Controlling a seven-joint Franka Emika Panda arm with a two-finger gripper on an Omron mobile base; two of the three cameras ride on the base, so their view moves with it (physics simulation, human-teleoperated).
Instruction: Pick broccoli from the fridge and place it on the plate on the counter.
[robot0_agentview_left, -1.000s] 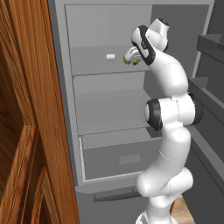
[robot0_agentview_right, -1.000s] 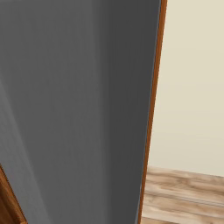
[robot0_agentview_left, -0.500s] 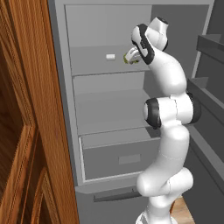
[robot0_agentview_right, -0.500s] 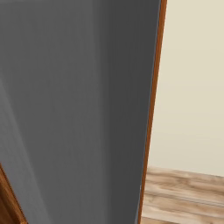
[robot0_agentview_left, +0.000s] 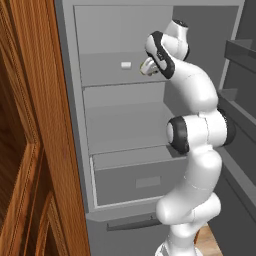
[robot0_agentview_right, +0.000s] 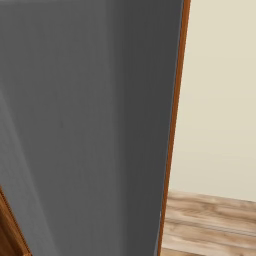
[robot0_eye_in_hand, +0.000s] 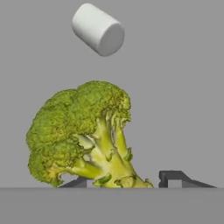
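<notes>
Broccoli: the broccoli (robot0_eye_in_hand: 83, 135) filled centre-left of the hand view, on an upper fridge (robot0_agentview_left: 105, 120) shelf.
Gripper: the gripper (robot0_eye_in_hand: 127, 180) straddled its stalk; jaws narrowed, contact seemingly not complete.
White cylinder: top of frame (robot0_eye_in_hand: 97, 29), well apart.
Technique: squeeze the stalk squarely, then lift straight off.

A small white block (robot0_agentview_left: 125, 64) lies on a flat grey shelf; in the hand view it appears as a short white cylinder (robot0_eye_in_hand: 97, 29) lying on its side against plain grey. A brown wooden cabinet panel (robot0_agentview_left: 30, 150) stands tall at the left. A narrow wooden edge strip (robot0_agentview_right: 172, 130) runs upright beside a cream wall (robot0_agentview_right: 220, 95). Below the wall lies a pale wood-plank floor (robot0_agentview_right: 210, 225).
</notes>
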